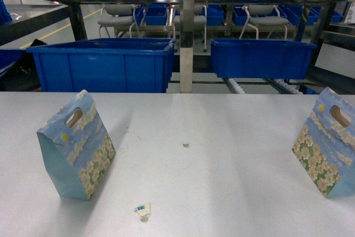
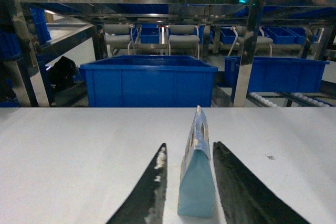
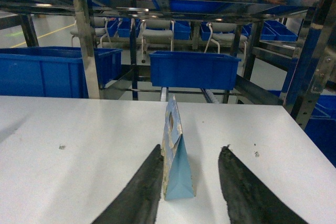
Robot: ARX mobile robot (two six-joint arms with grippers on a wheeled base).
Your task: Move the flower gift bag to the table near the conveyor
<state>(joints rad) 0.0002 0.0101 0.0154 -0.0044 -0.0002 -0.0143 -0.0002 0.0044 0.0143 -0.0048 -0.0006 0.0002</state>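
Two flower gift bags stand upright on the white table (image 1: 222, 154): one at the left (image 1: 77, 148), one at the right edge (image 1: 327, 148). Neither gripper shows in the head view. In the left wrist view my left gripper (image 2: 190, 145) is open short of the left bag (image 2: 197, 187), which stands edge-on ahead of the fingers. In the right wrist view my right gripper (image 3: 191, 147) is open short of the other bag (image 3: 177, 174), which stands ahead of the fingers. White conveyor rollers (image 1: 237, 87) show behind the table's far edge.
Two blue bins (image 1: 105, 65) (image 1: 260, 58) sit on the steel rack beyond the table, with an upright steel post (image 1: 187, 43) between them. A torn paper scrap (image 1: 143, 210) and a small speck (image 1: 186, 145) lie on the tabletop. The table's right edge (image 3: 310, 145) drops off.
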